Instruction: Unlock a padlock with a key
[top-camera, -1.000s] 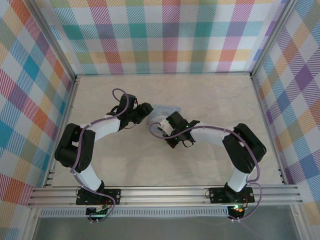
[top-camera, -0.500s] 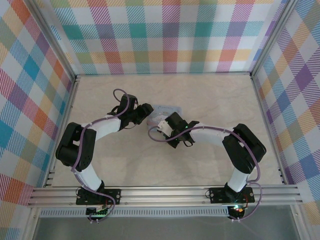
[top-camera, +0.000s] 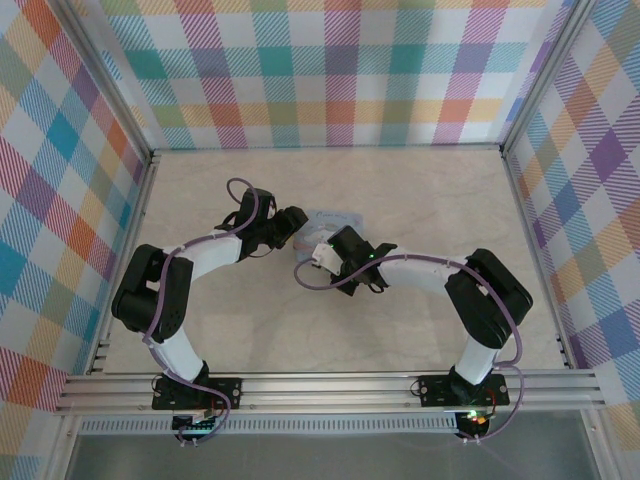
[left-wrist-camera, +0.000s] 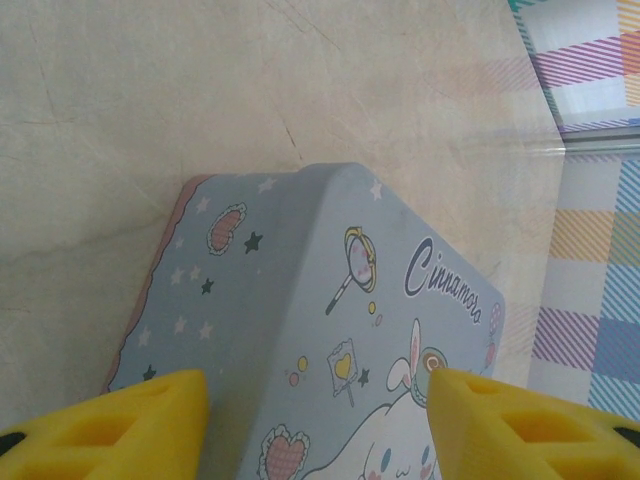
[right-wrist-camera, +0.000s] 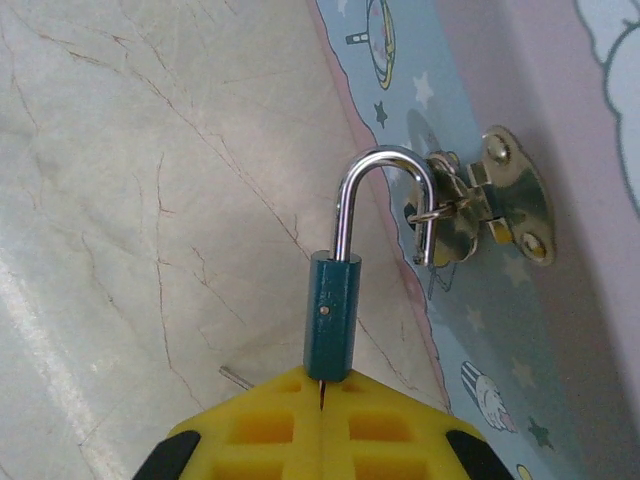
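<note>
Protruding from shut right jaws: padlock (right-wrist-camera: 332, 318).

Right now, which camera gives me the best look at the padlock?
The right wrist view: the padlock fills mid-frame, teal body pinched in the right tool, silver shackle hooked through the tin's hasp. From the top external view the arms cover that spot. The left wrist view gives the tin's lid.

pale marbled table (top-camera: 420, 210) w/ blue cartoon tin (left-wrist-camera: 330, 330) lying on it.
</note>
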